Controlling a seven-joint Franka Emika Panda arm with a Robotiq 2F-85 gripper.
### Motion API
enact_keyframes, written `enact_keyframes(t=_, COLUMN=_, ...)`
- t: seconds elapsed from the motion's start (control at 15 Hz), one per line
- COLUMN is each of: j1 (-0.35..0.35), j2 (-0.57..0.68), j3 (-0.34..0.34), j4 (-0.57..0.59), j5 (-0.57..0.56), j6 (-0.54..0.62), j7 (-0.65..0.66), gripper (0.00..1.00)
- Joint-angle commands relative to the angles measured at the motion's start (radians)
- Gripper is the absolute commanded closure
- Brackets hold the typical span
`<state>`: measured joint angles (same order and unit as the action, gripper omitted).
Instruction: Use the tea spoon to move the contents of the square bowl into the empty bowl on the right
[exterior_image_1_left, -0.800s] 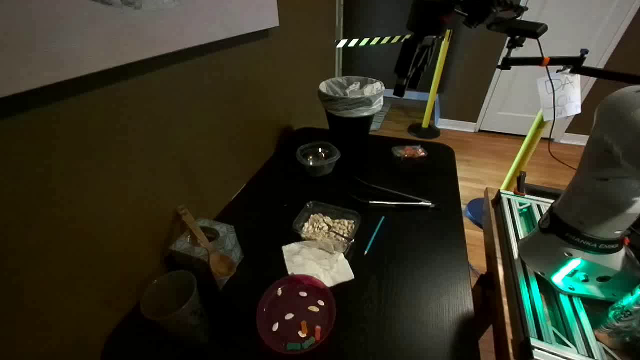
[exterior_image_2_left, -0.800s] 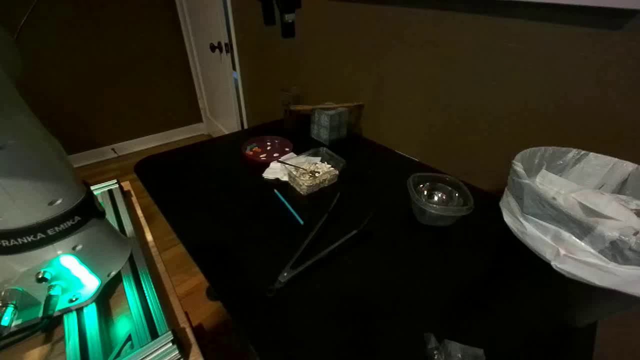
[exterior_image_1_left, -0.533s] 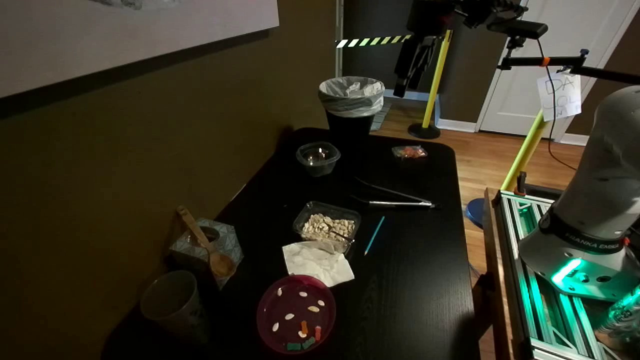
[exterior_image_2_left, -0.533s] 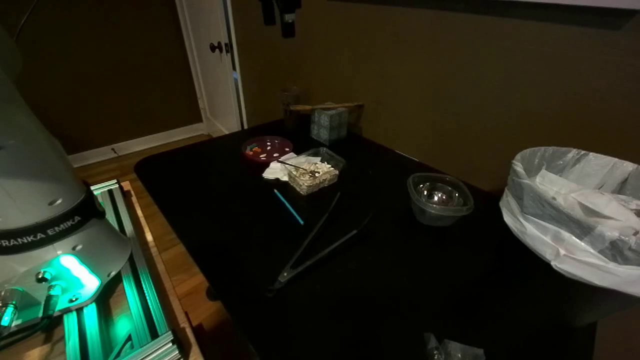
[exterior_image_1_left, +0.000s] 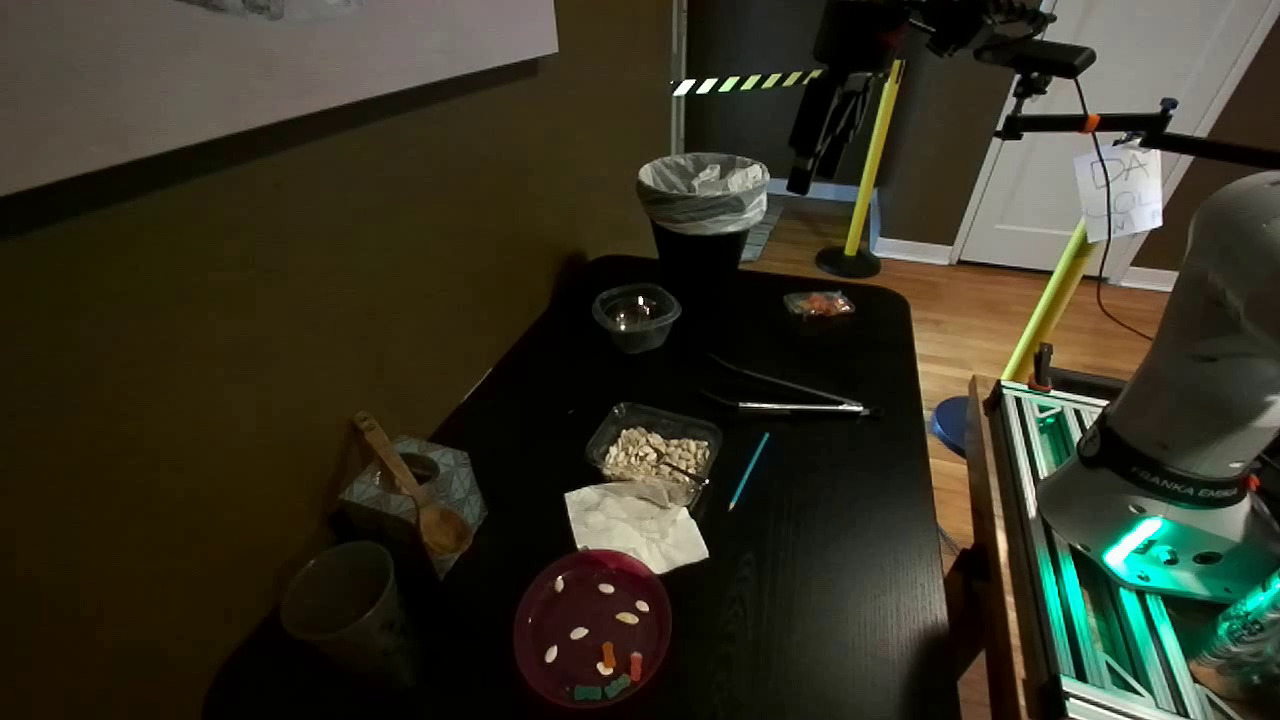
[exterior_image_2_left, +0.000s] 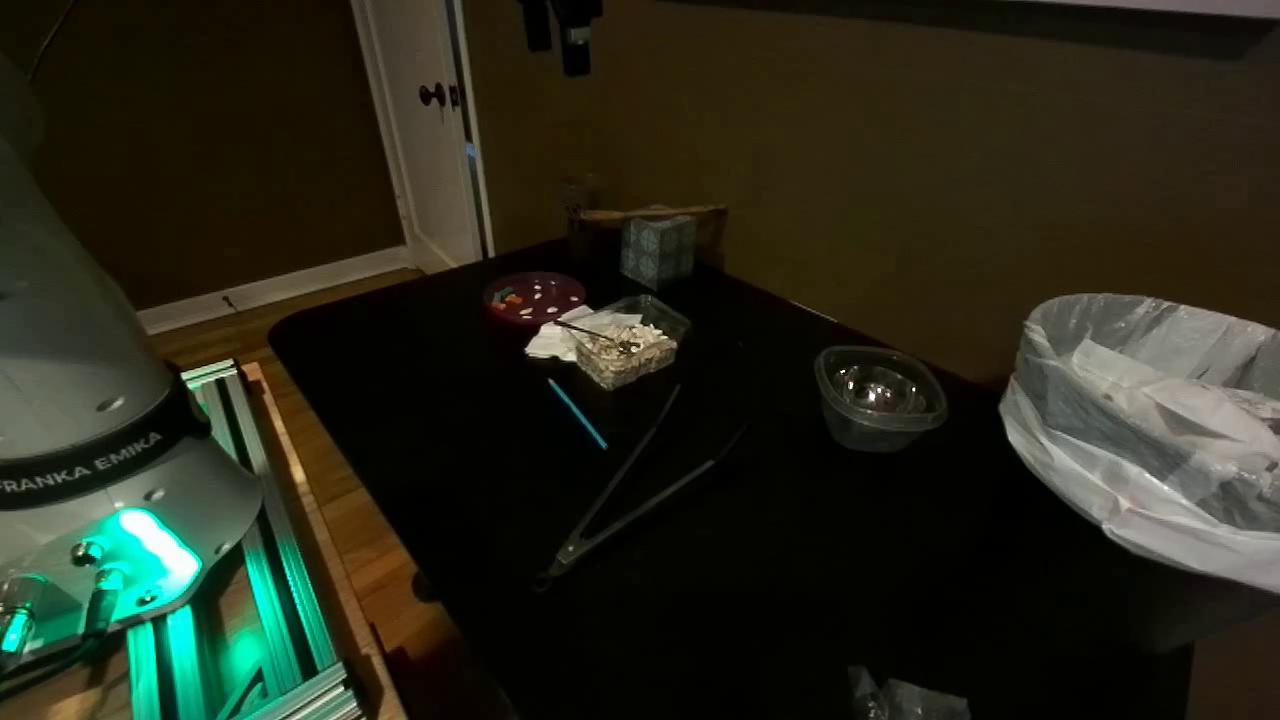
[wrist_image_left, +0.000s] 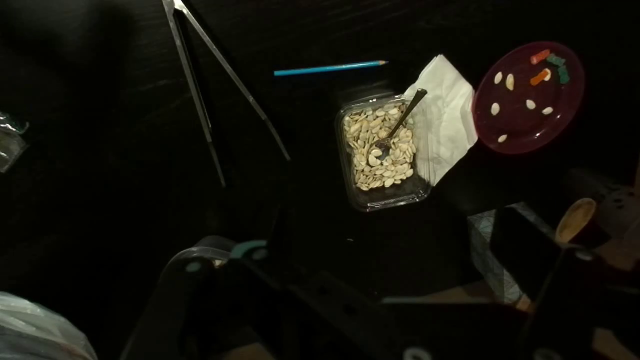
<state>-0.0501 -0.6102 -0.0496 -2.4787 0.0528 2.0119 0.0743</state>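
Note:
The square bowl, a clear dish, holds a heap of pale seeds, the contents. It also stands in both exterior views. The tea spoon rests in the seeds with its dark handle leaning over the rim toward the napkin. The empty bowl, small, clear and rounded, stands by the wall; it also shows in an exterior view. In the wrist view the gripper's finger mostly hides it. My gripper is open and empty, high above the table.
A blue pencil and metal tongs lie near the square bowl. A white napkin and a red plate with seeds and candies adjoin it. A tissue box, wooden spoon, cup, candy bag and trash bin stand around.

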Motion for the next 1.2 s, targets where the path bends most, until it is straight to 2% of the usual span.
enact_keyframes(t=0.0, j1=-0.005, j2=0.001, j3=0.004, j4=0.003, j5=0.003, j6=-0.003, j7=-0.003, gripper=0.0)
enact_keyframes(t=0.13, j1=-0.004, j2=-0.002, j3=0.007, j4=-0.002, j5=0.008, j6=-0.003, j7=0.005, gripper=0.0)
enact_keyframes(t=0.27, j1=-0.01, j2=-0.004, j3=0.031, j4=-0.049, j5=0.036, j6=0.004, j7=0.087, gripper=0.0)
enact_keyframes(t=0.53, j1=-0.001, j2=-0.033, j3=0.086, j4=-0.223, j5=0.162, j6=0.071, j7=0.286, gripper=0.0)
enact_keyframes(t=0.73, j1=0.035, j2=-0.026, j3=0.12, j4=-0.358, j5=0.312, j6=0.194, j7=0.377, gripper=0.0)
enact_keyframes(t=0.8, j1=0.041, j2=0.066, j3=0.126, j4=-0.27, j5=0.348, j6=0.187, j7=0.411, gripper=0.0)
enact_keyframes(t=0.87, j1=0.022, j2=0.006, j3=0.12, j4=-0.3, j5=0.279, j6=0.157, j7=0.347, gripper=0.0)
enact_keyframes(t=1.13, j1=0.023, j2=0.017, j3=0.124, j4=-0.289, j5=0.283, j6=0.162, j7=0.353, gripper=0.0)
